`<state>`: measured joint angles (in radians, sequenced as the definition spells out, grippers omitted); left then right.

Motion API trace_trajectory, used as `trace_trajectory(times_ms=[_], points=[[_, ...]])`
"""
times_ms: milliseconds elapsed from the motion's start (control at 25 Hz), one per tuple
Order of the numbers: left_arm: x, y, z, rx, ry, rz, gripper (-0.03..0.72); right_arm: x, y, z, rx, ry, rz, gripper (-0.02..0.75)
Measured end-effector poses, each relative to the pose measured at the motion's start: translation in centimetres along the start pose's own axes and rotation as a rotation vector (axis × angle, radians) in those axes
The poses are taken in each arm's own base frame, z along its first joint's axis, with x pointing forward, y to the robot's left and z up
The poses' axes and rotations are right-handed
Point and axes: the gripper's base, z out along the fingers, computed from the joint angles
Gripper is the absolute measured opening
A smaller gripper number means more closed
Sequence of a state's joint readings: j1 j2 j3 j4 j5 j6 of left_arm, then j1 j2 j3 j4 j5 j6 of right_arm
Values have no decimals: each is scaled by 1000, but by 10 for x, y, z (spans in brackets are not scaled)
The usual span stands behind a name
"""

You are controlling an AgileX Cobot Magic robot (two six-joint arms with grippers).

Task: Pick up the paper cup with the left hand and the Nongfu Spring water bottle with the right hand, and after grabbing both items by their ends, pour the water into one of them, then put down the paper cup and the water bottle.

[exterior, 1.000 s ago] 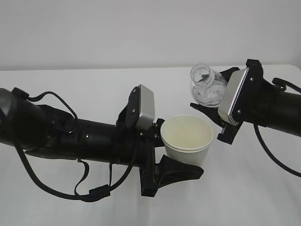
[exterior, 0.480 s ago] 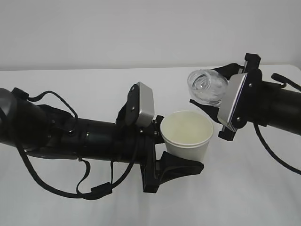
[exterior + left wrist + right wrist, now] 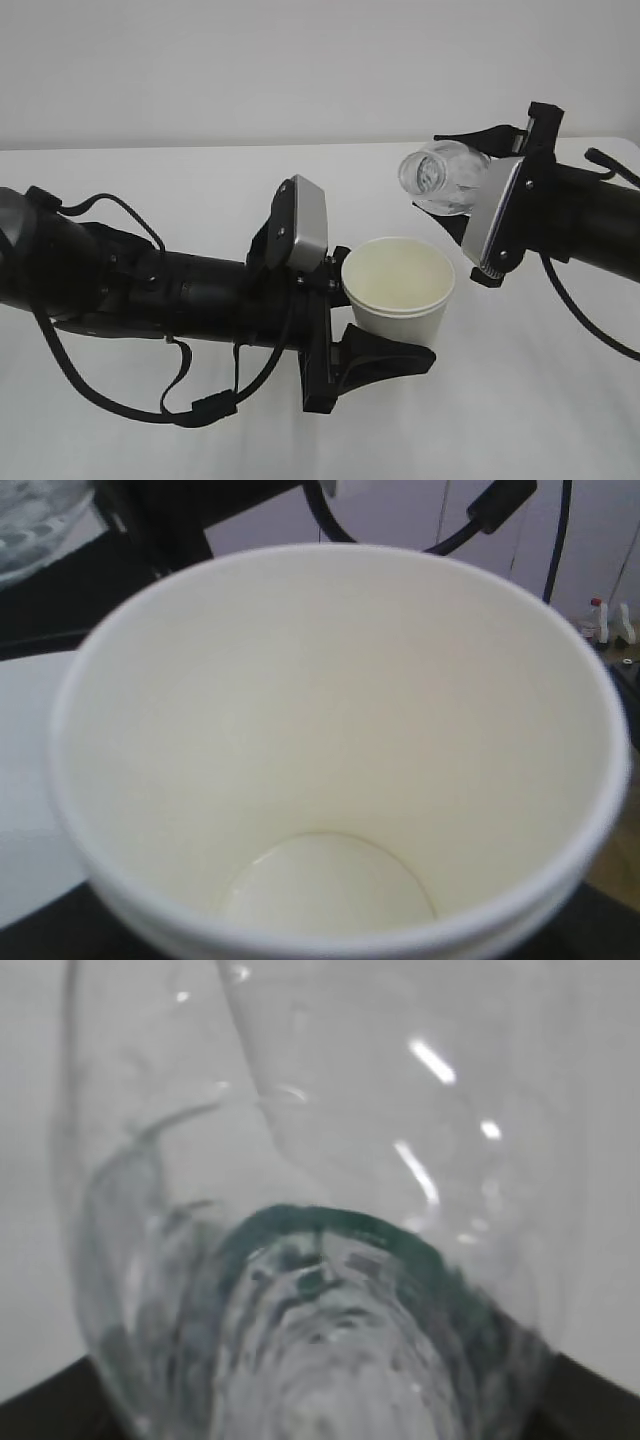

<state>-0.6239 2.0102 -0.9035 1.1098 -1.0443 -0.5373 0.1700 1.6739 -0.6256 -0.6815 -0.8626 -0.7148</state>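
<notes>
Presently, your left hand (image 3: 372, 340) clasps the paper cup (image 3: 398, 290), upright and dry inside; your right hand (image 3: 478, 190) grips the Nongfu Spring water bottle (image 3: 442, 177), tipped on its side above and right of the cup's rim. Bring the neck over the cup's centre before tilting further, slowly, cup held level.

Cup upright, bottle tipped above it

The small white paper cup (image 3: 398, 292) is held upright, its cream inside dry. The clear ribbed plastic bottle (image 3: 445, 177) is tilted, its capless neck turned toward the cup.
</notes>
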Motion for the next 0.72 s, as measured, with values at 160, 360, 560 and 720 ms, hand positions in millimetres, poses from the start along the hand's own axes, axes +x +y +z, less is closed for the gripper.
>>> trace_trajectory(times_ms=[160,360,560,720], points=[[-1,-1,0,7,-10,1,501,0,0,0,1,-1,-50,484],[-1,-1,0,7,-10,1,501,0,0,0,1,-2,-103,484],[-1,-1,0,8,-10,1,501,0,0,0,1,-2,-150,484],[-1,-1,0,8,-10,1,501,-1,0,0,6,-6,-192,484]])
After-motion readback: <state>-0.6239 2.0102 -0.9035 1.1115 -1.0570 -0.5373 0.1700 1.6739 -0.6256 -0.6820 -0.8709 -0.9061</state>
